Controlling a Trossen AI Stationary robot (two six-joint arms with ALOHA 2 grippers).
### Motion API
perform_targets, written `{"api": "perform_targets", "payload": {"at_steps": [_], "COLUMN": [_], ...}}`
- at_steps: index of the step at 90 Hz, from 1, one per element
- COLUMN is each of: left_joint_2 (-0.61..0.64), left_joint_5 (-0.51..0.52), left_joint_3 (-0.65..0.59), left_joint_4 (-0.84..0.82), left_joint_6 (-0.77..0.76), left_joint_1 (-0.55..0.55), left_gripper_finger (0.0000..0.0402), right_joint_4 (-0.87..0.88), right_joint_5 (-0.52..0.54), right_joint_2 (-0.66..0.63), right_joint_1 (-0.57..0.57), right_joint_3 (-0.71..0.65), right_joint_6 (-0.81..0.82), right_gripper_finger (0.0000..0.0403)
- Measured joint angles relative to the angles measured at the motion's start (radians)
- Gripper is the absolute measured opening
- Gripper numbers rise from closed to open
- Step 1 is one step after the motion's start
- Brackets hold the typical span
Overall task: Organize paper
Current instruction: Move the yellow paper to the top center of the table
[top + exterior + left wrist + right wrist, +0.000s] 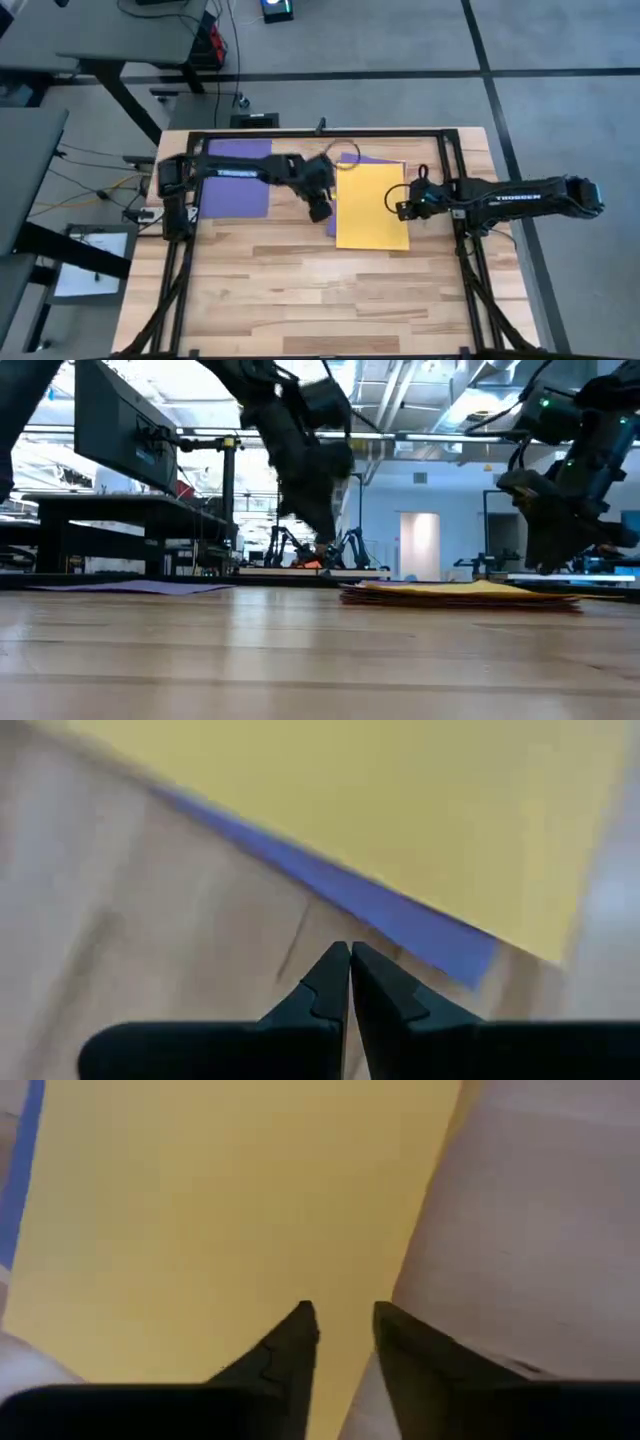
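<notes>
Purple sheet (pixel 238 178) flat on table (pixel 330 290), left rear, alone.

Left pincer (pixel 320 211) just beside stack's left edge, tips pressed together, holding nothing.

Yellow sheet (pixel 372 205) tops stack at table centre-right; purple-blue sheet (pixel 400 915) beneath, skewed, strip showing along left edge and rear corner.

Right pincer (pixel 340 1330) over yellow sheet's right edge, tips slightly parted, gripping nothing.

Risks, judged: thin sheets hard to pinch; tip dragging edge could crease top sheet or skew stack further; arms close, may collide.
</notes>
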State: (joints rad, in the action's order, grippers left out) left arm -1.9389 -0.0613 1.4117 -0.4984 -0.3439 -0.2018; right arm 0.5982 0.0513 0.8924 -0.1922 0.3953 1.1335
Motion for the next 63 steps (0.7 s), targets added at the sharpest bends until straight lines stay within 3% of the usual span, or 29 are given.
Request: {"api": "perform_targets", "payload": {"at_steps": [28,63], "left_joint_2": [-0.069,-0.165], "left_joint_5": [-0.034,-0.054], "left_joint_3": [0.001,0.004], "left_joint_4": [0.161,0.253], "left_joint_6": [-0.032,-0.06], "left_joint_1": [0.054,0.058], "left_gripper_finger": [0.0,0.0], "right_joint_4": [-0.086,-0.206], "right_joint_5": [-0.003,0.0], "right_joint_2": [0.015,0.045], "right_joint_1": [0.069,0.115], "right_joint_3": [-0.091,-0.106], "right_joint_6": [0.086,0.063], "right_gripper_finger": [0.0195,0.0178]}}
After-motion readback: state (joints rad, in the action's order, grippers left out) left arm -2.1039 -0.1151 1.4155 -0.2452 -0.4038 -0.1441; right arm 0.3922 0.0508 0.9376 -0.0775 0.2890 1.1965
